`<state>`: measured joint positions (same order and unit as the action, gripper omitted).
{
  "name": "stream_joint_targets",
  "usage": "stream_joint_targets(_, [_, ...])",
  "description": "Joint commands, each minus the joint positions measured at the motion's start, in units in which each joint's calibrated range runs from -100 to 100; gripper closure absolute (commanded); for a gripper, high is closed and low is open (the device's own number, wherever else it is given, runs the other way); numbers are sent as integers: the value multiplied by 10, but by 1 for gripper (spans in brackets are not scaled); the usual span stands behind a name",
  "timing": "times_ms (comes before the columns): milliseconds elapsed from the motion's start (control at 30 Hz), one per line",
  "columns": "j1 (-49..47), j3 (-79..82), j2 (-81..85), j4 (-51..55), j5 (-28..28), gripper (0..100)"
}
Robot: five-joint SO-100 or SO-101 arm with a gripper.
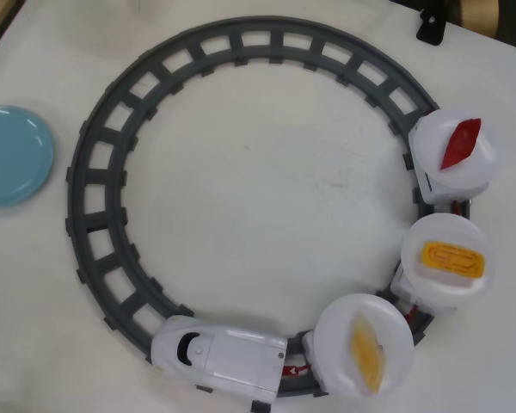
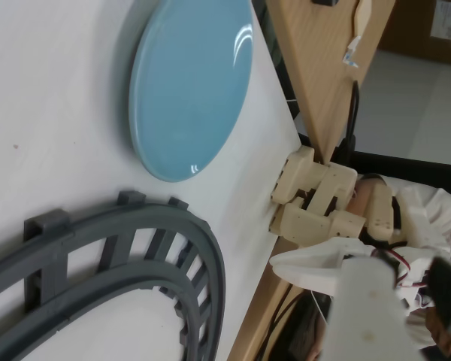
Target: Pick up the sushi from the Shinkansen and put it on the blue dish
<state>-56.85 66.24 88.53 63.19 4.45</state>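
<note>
The dark-red sushi (image 1: 460,143) lies on the rearmost white plate of the Shinkansen (image 1: 219,351), at the right of the overhead view. The white train stands on the grey track at the bottom and pulls three plate cars. The blue dish (image 1: 9,155) lies empty at the left edge, outside the track. It also shows in the wrist view (image 2: 192,83), near the table edge. My gripper (image 2: 301,267) shows only in the wrist view, as a white finger at the lower right, beyond the table edge. It holds nothing that I can see. Its jaws are not clear.
The grey circular track (image 1: 103,172) fills the table; its curve also shows in the wrist view (image 2: 135,241). An orange-yellow omelette piece (image 1: 452,258) and a pale yellow-orange piece (image 1: 366,351) lie on the other two plates. A cream clamp (image 2: 316,199) sits at the table edge.
</note>
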Motion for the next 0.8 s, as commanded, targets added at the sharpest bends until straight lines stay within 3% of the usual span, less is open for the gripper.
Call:
stream_joint_targets(0, [2,-1,-2,-11,-3,93])
stream_joint_targets(567, [5,-10,-11,-11,-1,93])
stream_joint_targets(767, [95,-24,-15,-12,2,85])
